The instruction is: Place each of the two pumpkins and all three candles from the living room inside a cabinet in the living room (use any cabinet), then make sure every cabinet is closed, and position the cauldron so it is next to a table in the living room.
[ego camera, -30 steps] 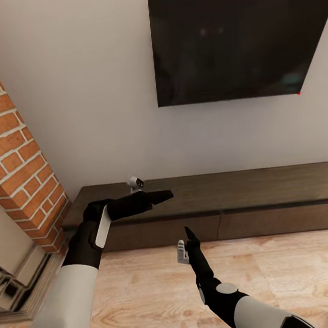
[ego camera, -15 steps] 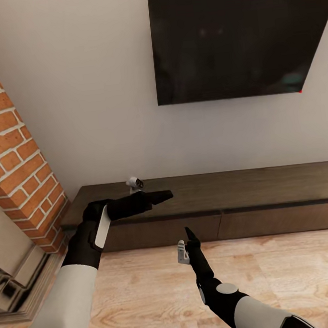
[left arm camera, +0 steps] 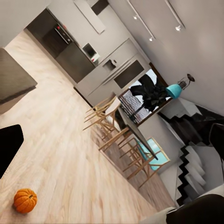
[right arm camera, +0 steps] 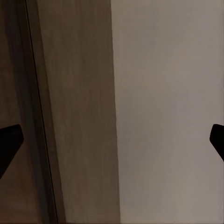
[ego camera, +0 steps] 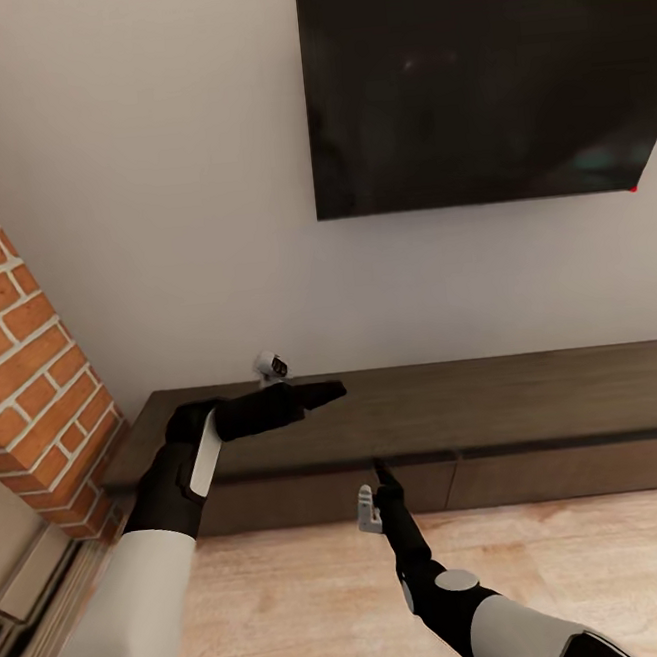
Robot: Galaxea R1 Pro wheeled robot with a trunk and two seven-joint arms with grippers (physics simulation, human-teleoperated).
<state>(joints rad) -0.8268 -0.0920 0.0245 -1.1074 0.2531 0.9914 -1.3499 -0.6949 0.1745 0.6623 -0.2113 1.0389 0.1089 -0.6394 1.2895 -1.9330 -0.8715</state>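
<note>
TV (ego camera: 475,73) is cut off at the top and right edge of the head view, and the cabinet (ego camera: 536,394) runs out of frame on the right, so its far end can't be seen; both visible drawer fronts sit flush and shut. Brick fireplace column (ego camera: 26,368) is clipped at the left edge. Left gripper (ego camera: 320,395) is seen side-on in the head view, fingers reading as one dark wedge, and the left wrist view catches one dark fingertip at one edge plus a dark curved shape at the opposite edge, so I can't tell whether its jaws are apart or together. Left forearm is raised and bent across the body, the gripper pointing sideways toward the right arm, hovering above the cabinet top, nothing in it. A small white camera-like gadget (ego camera: 269,365) is mounted on the left gripper, part of the robot. Right gripper (ego camera: 382,484) points forward and up at the cabinet front, its tip overlapping the drawer face just below the top lip; contact is not resolvable. The right wrist view shows both fingertips (right arm camera: 9,142) at opposite edges of the picture, wide apart, with dark cabinet wood and pale wall between them, nothing held. One pumpkin (left arm camera: 24,199) lies on the wood floor (ego camera: 326,610) in the left wrist view, well apart from the left gripper, with a dining table and chairs (left arm camera: 122,135) farther off.
</note>
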